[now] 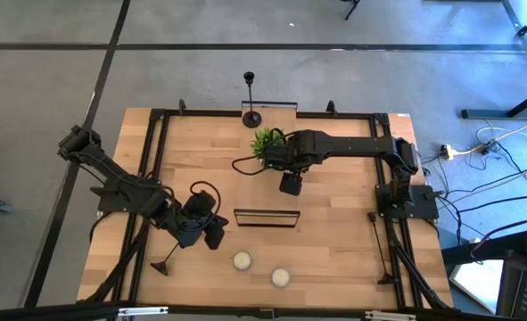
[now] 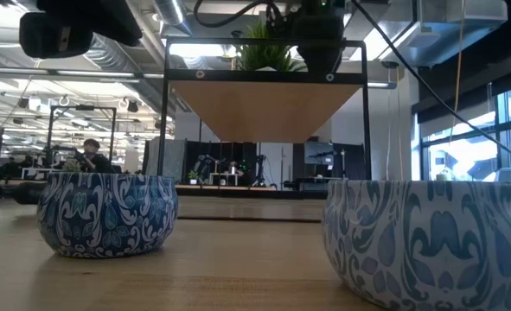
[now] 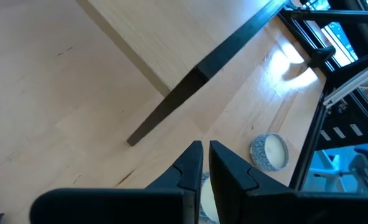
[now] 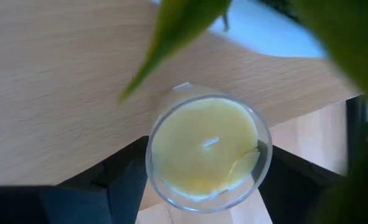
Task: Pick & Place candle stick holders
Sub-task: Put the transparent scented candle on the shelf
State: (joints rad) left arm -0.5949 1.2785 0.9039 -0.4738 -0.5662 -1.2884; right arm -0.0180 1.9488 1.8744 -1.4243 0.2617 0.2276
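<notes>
The wooden table [image 1: 334,241] carries a small green potted plant [image 1: 266,141] near its far edge, and everything here is placed from that plant. The right gripper [image 1: 290,185] hangs just beside the plant, on its near side. Its fingers stand wide and press both sides of a glass candle [image 4: 207,149] filled with yellow wax. The left gripper [image 1: 214,234] sits well apart from the plant, toward the near-left corner, its fingers [image 3: 193,163] drawn almost together with nothing between them. 1 tall candle stick holder [image 1: 251,100] stands upright just behind the plant at the table's far edge. A 2nd candle stick holder [image 1: 165,261] lies on its side far from the plant, beside the left gripper. 2 blue-patterned candle tins [image 1: 242,260] [image 1: 281,276] rest well apart from the plant, by the near edge.
</notes>
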